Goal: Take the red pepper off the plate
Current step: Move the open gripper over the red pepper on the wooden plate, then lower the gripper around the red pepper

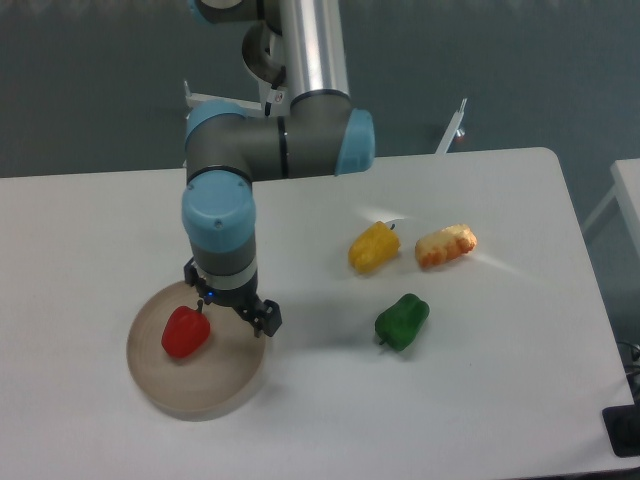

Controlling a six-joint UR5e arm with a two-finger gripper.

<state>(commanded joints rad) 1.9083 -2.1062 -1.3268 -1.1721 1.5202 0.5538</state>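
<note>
One step is partly complete: my claw is positioned over the right edge of the round flat beige-tan plate, just beside the target. No grasp has been made. The small glossy red bell pepper lies on the plate, left of centre, untouched by my claw. Remaining, in my judgement: align over the pepper, descend, close on it, lift clear of the plate.

Claw state: the fingers are wide apart; they appear as two dark shapes under my wrist. Nothing is held between them.

Target condition: the red pepper rests on its side, slightly tilted, with its short dark stem pointing up and toward the rear of the plate. Its skin is smooth and shiny, so I expect it may slip under a light grip.

Other items on the white worktop, well apart from the plate: a yellow pepper, a green pepper and an orange-and-white mottled piece.
</note>
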